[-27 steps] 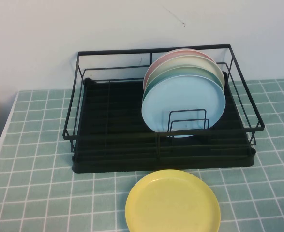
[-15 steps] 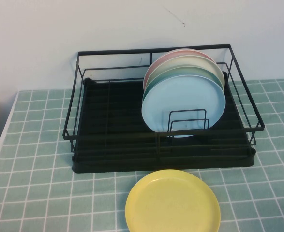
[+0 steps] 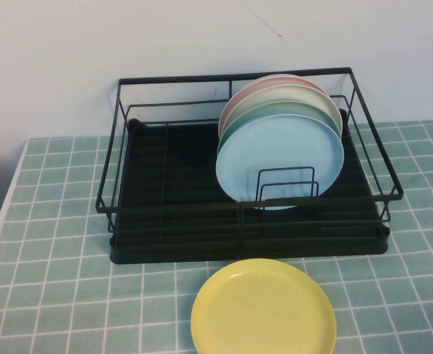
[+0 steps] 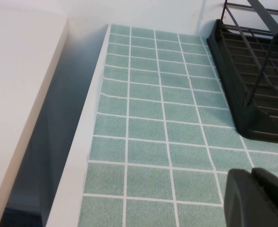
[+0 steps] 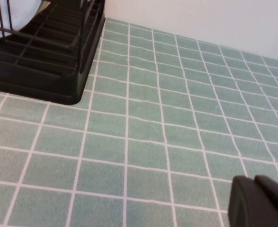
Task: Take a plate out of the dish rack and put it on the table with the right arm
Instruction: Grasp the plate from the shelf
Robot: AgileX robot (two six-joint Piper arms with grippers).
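The light blue plate [image 3: 279, 162] stands upright at the front of a row of plates in the right half of the black wire dish rack [image 3: 172, 214] on the green tiled table [image 3: 54, 243]. Neither arm shows in the high view. In the right wrist view my right gripper [image 5: 255, 179] is shut and empty, low over bare tiles, with a corner of the rack [image 5: 49, 61] well away from it. The left wrist view shows my left gripper [image 4: 252, 172] shut and empty over tiles near the rack's other end [image 4: 252, 71].
A yellow plate [image 3: 263, 310] lies flat on the table just in front of the rack. Behind the blue plate stand a mint-green plate [image 3: 275, 112], a cream one and a pink one. The table's white left edge [image 4: 82, 156] borders a gap and a beige surface [image 4: 20, 94].
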